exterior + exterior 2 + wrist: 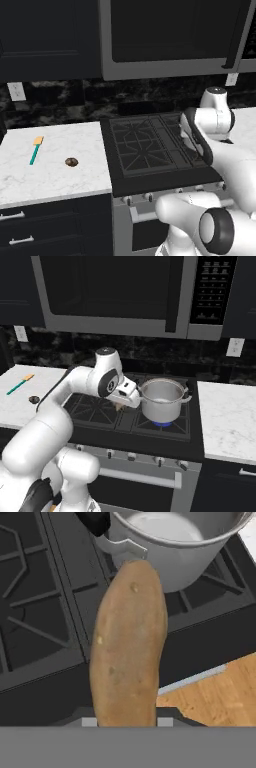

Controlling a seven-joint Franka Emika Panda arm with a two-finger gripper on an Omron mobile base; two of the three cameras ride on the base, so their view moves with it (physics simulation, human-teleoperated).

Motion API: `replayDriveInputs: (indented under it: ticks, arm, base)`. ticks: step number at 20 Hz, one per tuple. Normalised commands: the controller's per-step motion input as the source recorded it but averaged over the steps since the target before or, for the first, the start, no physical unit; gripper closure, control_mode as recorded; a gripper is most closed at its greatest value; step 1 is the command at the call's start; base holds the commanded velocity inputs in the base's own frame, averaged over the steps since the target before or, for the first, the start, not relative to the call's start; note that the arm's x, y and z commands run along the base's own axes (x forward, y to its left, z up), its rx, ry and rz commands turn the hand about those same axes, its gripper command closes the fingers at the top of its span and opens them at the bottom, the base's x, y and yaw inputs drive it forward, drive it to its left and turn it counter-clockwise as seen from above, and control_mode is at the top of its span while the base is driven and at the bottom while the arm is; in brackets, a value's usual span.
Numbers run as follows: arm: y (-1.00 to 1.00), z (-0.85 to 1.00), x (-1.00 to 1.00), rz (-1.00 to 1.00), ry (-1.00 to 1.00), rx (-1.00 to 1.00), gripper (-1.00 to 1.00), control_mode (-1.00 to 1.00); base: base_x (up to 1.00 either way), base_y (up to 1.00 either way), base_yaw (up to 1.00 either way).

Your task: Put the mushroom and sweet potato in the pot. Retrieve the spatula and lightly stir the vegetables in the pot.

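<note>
My gripper (121, 404) is shut on the sweet potato (127, 647), a long tapered orange-brown piece that hangs over the stove just left of the pot (161, 398). The shiny pot (175, 542) stands on the front right burner, and its inside looks bare. On the white counter to the left lies the mushroom (71, 162), a small dark round lump. The spatula (36, 150), with a teal handle and yellow blade, lies a little further left of it. Both also appear in the right base view, the mushroom (34, 400) and the spatula (20, 384).
The black stove (145, 145) has raised grates, and a blue flame (161, 423) burns under the pot. A microwave (115, 291) hangs low above the stove. More white counter (225, 421) lies right of the stove.
</note>
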Motion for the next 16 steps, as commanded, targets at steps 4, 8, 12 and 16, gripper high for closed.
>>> replayDriveInputs:
  ticks: [4, 8, 12, 16]
  arm:
    - [-0.87, 0.21, 0.33, 0.00, 0.03, 0.00, 1.00, -1.00]
    - [-0.67, -0.03, 0.68, 0.00, 0.03, 0.00, 1.00, -1.00]
    - [-0.34, -0.01, 0.83, -0.01, 0.01, 0.00, 1.00, -1.00]
    - [-0.06, -0.16, 0.66, -0.01, 0.00, 0.00, 1.00, -1.00]
  base:
    - [0.00, 0.00, 0.00]
    - [0.00, 0.00, 0.00]
    - [0.00, 0.00, 0.00]
    - [0.00, 0.00, 0.00]
